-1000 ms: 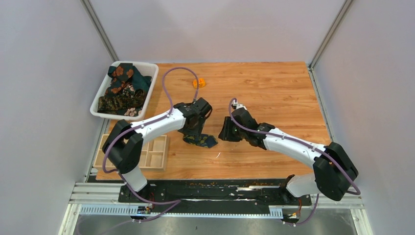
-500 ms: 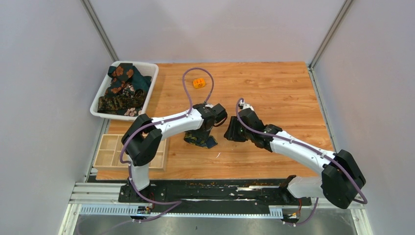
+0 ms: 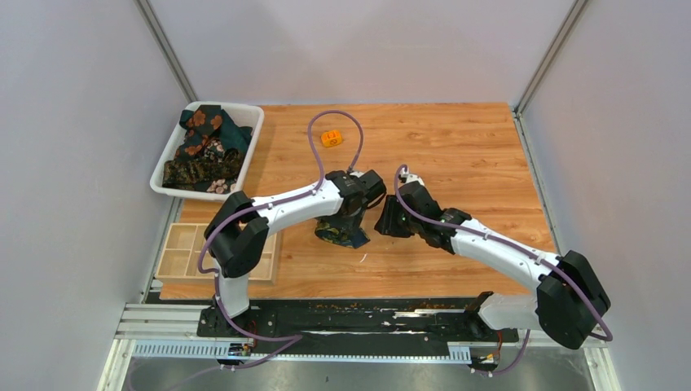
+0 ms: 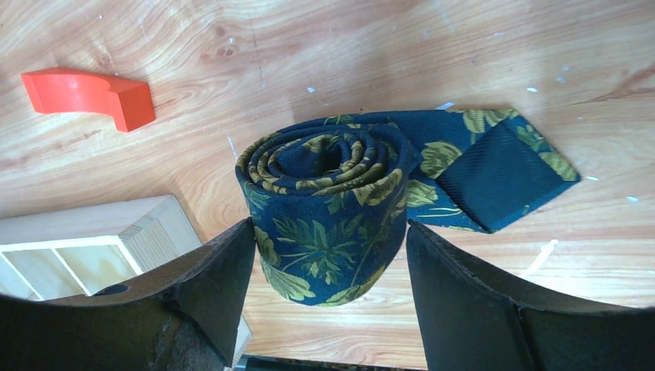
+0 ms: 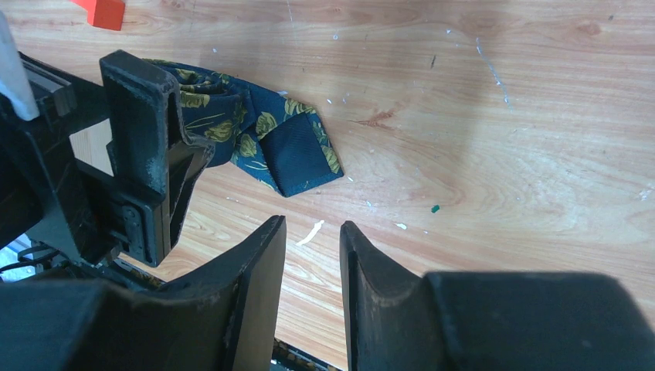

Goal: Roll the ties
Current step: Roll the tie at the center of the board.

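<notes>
**Operator:** Where's the tie, and have I got hold of it?

**Spotter:** The navy tie point(image 4: 340, 185) sits near the middle of the table point(image 3: 456, 155), a touch toward 6 o'clock. It's wound into a fat coil standing on end, spiral face up. Its loose pointed end point(image 4: 498, 174) lies flat on the wood, running out toward 4 o'clock from the coil in the top view. Your left gripper point(image 4: 330, 232) straddles the coil, one finger at each flank, spread wide. The coil looks round, not squashed, so I'd call that hand released. Whether a pad brushes the cloth I can't tell.

**Operator:** And my right?

**Spotter:** Your right gripper point(image 5: 313, 226) hangs at 3 o'clock of the coil, just beside it. Its jaws are drawn to a narrow gap with nothing in it.

**Operator:** How will the tie behave if I take it up?

**Spotter:** Softly, I'd judge. It's light woven cloth, a bit slick, and nothing pins the coil. The turns will want to spring loose and the tail will drag. Take it across the outer flanks, low on the coil, with the tail's root under one pad so the last wrap can't open. Squeeze gently. If you pinch the top rim alone, the inner turns could telescope out.

**Operator:** What's left?

**Spotter:** The other ties point(image 3: 204, 151) lie heaped in the white bin point(image 3: 232, 105) at 10 o'clock, unrolled as far as I can see. They look floppy and tangled, so lift one by an end, not its middle.
</notes>
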